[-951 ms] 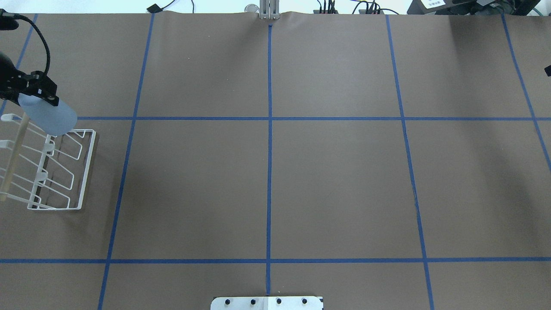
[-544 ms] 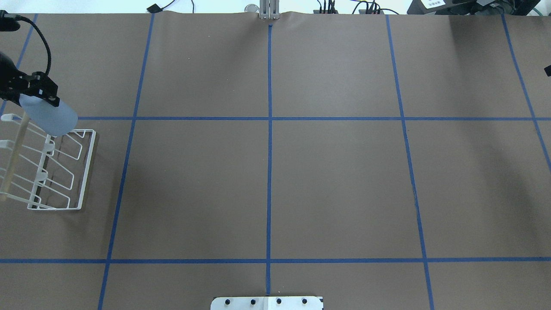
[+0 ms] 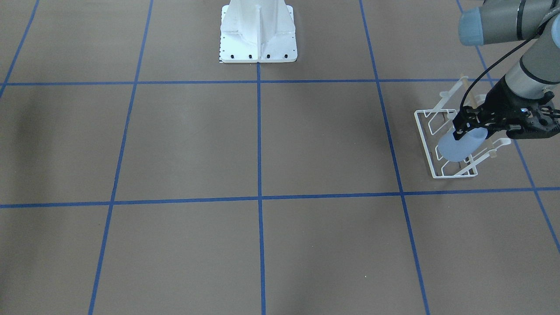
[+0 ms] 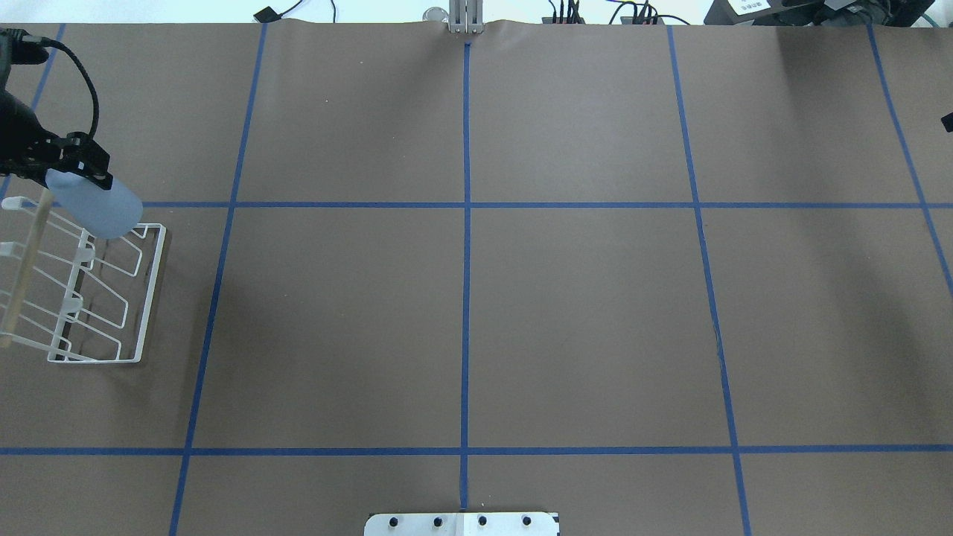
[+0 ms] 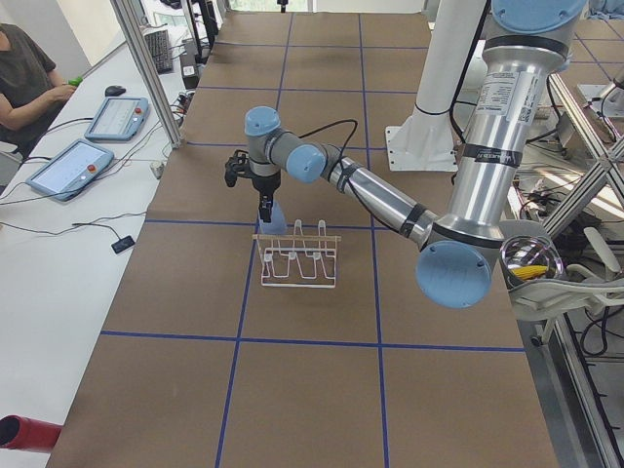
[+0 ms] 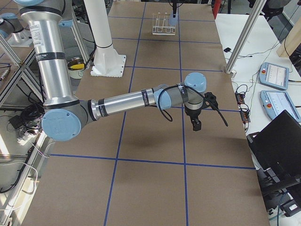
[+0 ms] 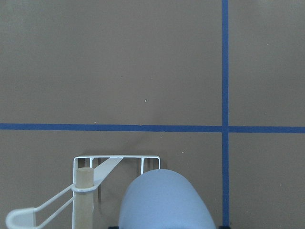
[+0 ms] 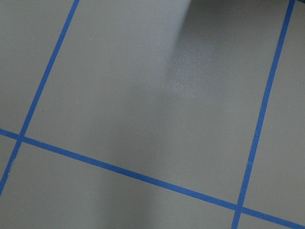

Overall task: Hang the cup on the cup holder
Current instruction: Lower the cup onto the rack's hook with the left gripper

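Observation:
My left gripper (image 4: 74, 171) is shut on the light-blue cup (image 4: 98, 210) near its closed end and holds it tilted, open end down, over the far end of the white wire cup holder (image 4: 153, 290). The front-facing view shows the gripper (image 3: 470, 130), the cup (image 3: 457, 148) and the cup holder (image 3: 423, 140). In the left wrist view the cup (image 7: 164, 200) fills the bottom edge beside the wooden rod (image 7: 85, 195). I cannot tell whether a prong is inside the cup. My right gripper (image 6: 196, 125) hangs above bare table; I cannot tell whether it is open or shut.
The table is covered in brown paper with a blue tape grid (image 4: 466, 205). The robot's white base plate (image 3: 258, 41) stands at the near middle edge. The cup holder stands close to the table's left edge. An operator (image 5: 29, 78) sits beyond the far edge.
My left gripper has lowered the cup slightly, over the rack's far end. The rack has not moved.

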`<state>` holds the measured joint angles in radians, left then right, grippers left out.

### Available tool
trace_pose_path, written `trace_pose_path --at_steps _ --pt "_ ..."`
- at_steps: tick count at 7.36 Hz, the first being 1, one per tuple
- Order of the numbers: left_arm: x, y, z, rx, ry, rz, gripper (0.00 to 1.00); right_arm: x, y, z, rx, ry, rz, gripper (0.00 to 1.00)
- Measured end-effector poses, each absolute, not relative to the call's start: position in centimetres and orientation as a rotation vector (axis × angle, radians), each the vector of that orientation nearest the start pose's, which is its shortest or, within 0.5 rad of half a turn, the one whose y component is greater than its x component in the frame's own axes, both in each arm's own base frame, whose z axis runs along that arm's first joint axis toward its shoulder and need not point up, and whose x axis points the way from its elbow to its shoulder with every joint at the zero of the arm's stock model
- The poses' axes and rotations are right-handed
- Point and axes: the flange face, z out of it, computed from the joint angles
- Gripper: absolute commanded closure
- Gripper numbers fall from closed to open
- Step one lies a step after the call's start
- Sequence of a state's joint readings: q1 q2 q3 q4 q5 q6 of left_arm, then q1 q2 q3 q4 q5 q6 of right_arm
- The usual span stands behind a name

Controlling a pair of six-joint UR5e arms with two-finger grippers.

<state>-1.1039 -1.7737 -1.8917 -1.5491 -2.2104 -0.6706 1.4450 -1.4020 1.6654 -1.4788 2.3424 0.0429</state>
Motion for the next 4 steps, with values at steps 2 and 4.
trace_pose_path --at_steps 2,4 --pt "18.72 -52.47 40.66 0.075 0.791 -0.019 0.12 -0.79 -57.19 51.20 0.272 -0.790 -0.215 0.00" --pt "18.98 -52.46 40.83 0.075 0.790 -0.011 0.02 -0.76 -57.20 51.21 0.272 -0.790 -0.214 0.00"
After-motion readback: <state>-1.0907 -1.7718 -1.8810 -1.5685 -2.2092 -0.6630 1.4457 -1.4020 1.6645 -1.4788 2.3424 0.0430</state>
